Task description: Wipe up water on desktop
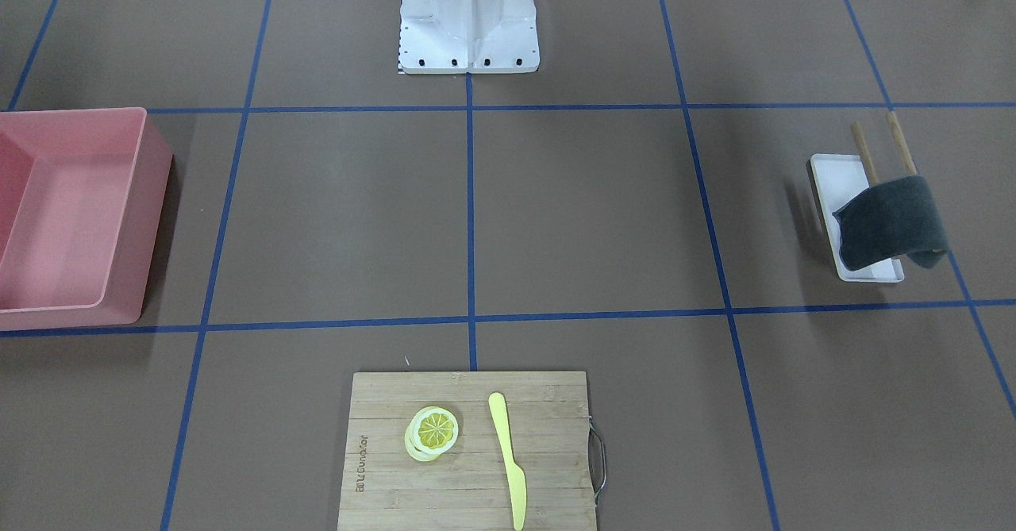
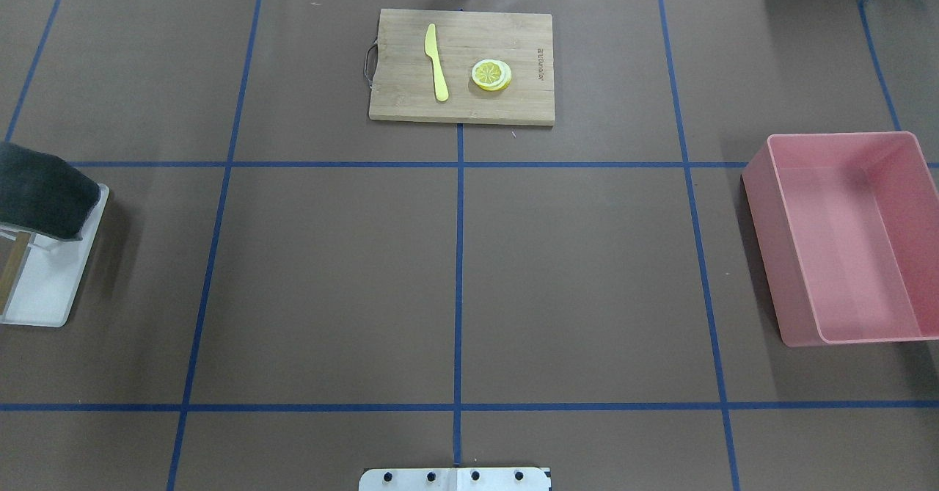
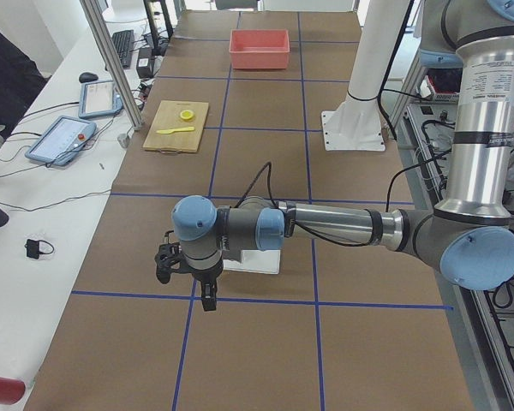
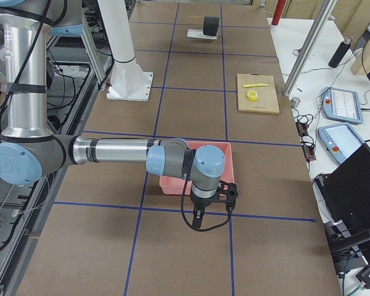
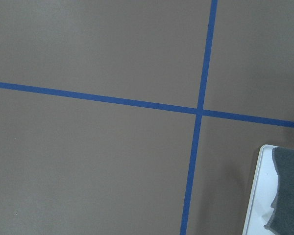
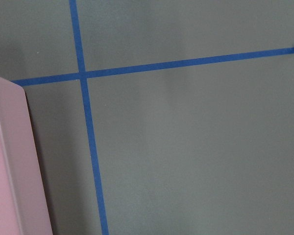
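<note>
The desktop (image 1: 587,213) is a flat brown surface with a blue tape grid; I see no water on it. A dark grey cloth (image 1: 889,225) hangs over a wooden rack on a white tray (image 1: 833,182) at my left end; it also shows in the overhead view (image 2: 40,201) and the left wrist view (image 5: 290,186). My left gripper (image 3: 207,300) hangs high over the desktop next to that tray, seen only in the left side view. My right gripper (image 4: 196,217) hangs high near the pink bin, seen only in the right side view. I cannot tell whether either is open or shut.
A pink bin (image 2: 763,256) stands at my right end. A bamboo cutting board (image 1: 548,436) at the far middle edge carries a lemon slice (image 1: 434,430) and a yellow knife (image 1: 508,459). The white robot base (image 1: 468,19) stands at the near middle.
</note>
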Available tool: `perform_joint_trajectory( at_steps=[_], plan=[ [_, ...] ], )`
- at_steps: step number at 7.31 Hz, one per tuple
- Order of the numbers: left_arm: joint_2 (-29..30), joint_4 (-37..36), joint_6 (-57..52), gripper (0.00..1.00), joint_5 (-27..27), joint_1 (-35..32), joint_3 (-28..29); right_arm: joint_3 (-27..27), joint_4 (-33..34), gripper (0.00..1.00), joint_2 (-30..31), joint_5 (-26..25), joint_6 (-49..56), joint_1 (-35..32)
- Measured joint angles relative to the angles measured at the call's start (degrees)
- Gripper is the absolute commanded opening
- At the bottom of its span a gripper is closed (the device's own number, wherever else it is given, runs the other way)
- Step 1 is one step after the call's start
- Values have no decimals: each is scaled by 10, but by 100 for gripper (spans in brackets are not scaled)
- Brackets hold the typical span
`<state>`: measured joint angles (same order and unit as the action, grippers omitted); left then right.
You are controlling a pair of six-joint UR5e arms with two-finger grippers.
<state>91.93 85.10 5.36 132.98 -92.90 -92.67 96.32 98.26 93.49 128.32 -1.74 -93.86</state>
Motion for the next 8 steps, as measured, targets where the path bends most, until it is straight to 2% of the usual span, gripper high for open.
perform_joint_trajectory(
  at_steps=[6, 8],
  plan=[
    [0, 5, 0, 99, 0, 0, -3, 1, 0, 100, -2, 1, 0, -1],
    [2, 12, 0, 99, 1, 1, -24, 5, 0, 100, -1, 1, 0, -1]
  ],
)
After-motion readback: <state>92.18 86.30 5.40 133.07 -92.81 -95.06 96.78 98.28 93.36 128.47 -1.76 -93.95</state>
